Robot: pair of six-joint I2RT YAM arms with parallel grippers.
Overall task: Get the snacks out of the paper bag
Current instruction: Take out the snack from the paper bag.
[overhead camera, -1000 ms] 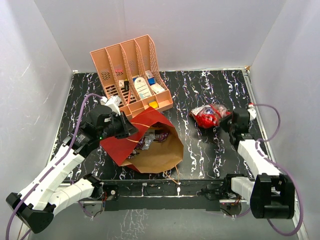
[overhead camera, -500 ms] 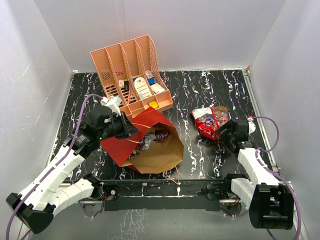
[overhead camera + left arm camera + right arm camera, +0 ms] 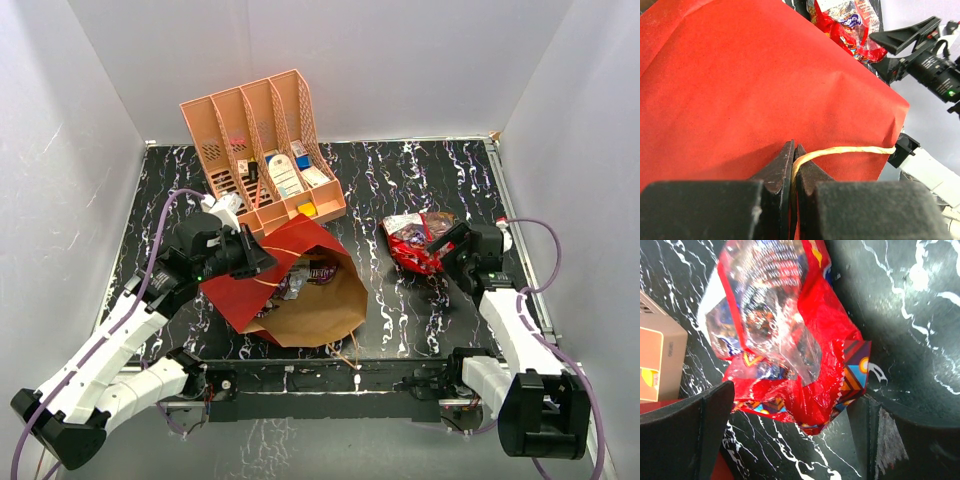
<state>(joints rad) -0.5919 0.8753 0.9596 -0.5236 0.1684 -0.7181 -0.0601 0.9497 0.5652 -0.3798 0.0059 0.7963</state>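
The red paper bag [image 3: 262,290] lies on its side, its brown mouth [image 3: 322,305] facing the near edge. Dark and purple snack packets [image 3: 305,274] show inside it. My left gripper [image 3: 262,262] is shut on the bag's tan cord handle [image 3: 850,149]; in the left wrist view the gripper [image 3: 793,150] pinches the cord against the red paper [image 3: 740,90]. A shiny red snack bag [image 3: 413,240] lies on the table to the right. My right gripper [image 3: 441,251] stands open around that bag's near end [image 3: 805,390], its fingers [image 3: 705,430] apart from the wrapper.
A salmon-pink slotted organizer [image 3: 262,150] with small boxes and cards stands behind the paper bag; its corner [image 3: 660,355] shows in the right wrist view. The black marbled table [image 3: 400,170] is walled in white on three sides.
My right gripper has opened and let go of the red snack bag, which now rests on the table. The left gripper and the paper bag have not moved.
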